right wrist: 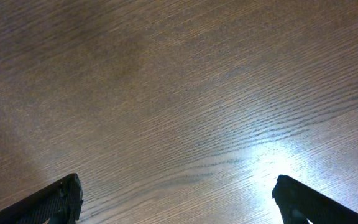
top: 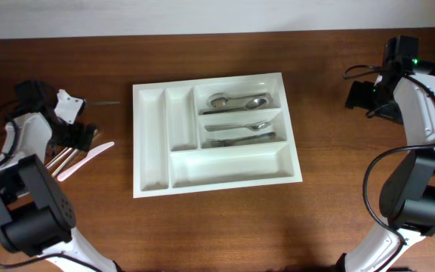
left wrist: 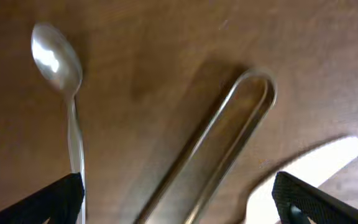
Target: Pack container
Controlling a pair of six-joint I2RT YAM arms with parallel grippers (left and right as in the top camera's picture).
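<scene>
The container (top: 151, 143), a white five-compartment tray, lies in the middle of the table. Two spoons (top: 238, 100) lie in its top right slot, and a fork and a spoon (top: 242, 133) in the slot below. Left of the tray lies loose cutlery. The left wrist view shows a metal spoon (left wrist: 58, 62), a bent metal loop like tongs (left wrist: 225, 140) and a white plastic knife (left wrist: 319, 163). My left gripper (top: 80, 136) (left wrist: 179, 199) hangs open just above them, straddling the loop and gripping nothing. My right gripper (top: 357, 95) (right wrist: 179, 199) stands open over bare wood at the far right.
The tray's long bottom compartment (top: 229, 165) and the two narrow left slots hold nothing. The white knife (top: 87, 158) points towards the tray's left wall. Table edge and pale wall run along the back.
</scene>
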